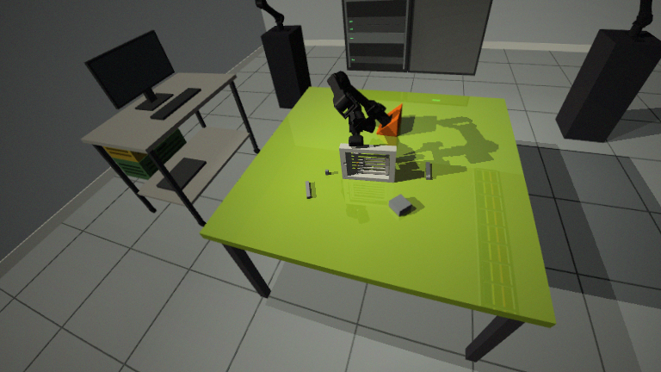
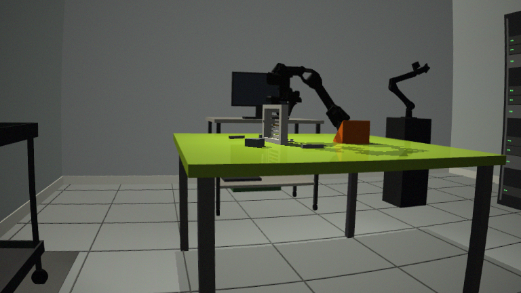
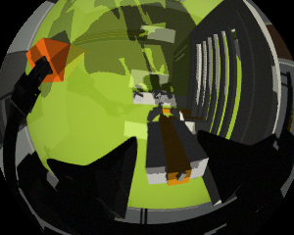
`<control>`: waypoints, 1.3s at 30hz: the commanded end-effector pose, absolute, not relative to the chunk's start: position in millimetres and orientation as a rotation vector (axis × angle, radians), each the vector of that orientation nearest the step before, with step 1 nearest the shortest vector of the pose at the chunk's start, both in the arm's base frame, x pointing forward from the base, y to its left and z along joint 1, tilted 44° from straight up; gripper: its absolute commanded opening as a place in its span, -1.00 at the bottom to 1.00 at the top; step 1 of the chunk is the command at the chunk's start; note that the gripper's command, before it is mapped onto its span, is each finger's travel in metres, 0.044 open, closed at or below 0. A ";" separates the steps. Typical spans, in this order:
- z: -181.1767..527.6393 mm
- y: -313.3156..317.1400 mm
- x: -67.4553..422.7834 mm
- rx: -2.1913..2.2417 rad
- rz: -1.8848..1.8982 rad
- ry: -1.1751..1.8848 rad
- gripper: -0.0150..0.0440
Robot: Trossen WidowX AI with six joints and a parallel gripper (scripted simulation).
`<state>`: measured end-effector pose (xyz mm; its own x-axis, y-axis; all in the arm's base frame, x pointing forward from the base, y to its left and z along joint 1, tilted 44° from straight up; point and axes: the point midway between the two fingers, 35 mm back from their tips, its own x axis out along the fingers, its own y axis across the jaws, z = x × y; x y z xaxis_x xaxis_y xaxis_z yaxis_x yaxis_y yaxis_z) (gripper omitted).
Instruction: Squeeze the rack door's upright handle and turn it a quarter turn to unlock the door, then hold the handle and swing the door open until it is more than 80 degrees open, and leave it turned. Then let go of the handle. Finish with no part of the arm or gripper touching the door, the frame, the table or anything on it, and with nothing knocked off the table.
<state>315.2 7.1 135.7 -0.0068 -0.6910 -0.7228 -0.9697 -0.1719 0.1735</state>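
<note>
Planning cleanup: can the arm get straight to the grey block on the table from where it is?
Probably not directly: the white frame stands between the arm and the block. Over the top looks possible.

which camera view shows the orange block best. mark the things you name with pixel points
Exterior: a broad face of the orange block (image 1: 396,121) (image 2: 355,131) (image 3: 60,56) shows almost uncovered. Top shows it partly behind the arm (image 1: 344,97) (image 2: 320,86) (image 3: 11,124); wrist, near the edge, also partly covered.

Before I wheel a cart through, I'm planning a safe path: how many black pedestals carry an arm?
2. One pedestal stands left of the server cabinet in the top view, the other pedestal right of it. More may be out of frame.
</note>
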 end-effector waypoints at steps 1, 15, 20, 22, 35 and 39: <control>135.2 7.3 315.3 -1.914 1.031 1.713 0.52; 135.2 7.3 315.3 -1.914 1.031 1.713 -0.27; 135.2 7.3 315.3 -1.914 1.031 1.713 -0.38; 135.2 7.3 315.3 -1.914 1.031 1.713 -0.41; 133.4 9.4 307.2 -1.797 0.841 1.742 -0.41; 132.5 10.5 303.2 -1.747 0.763 1.751 -0.41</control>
<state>306.4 9.0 133.2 -0.0098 -0.6937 -0.7202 -0.9971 -0.0472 0.0591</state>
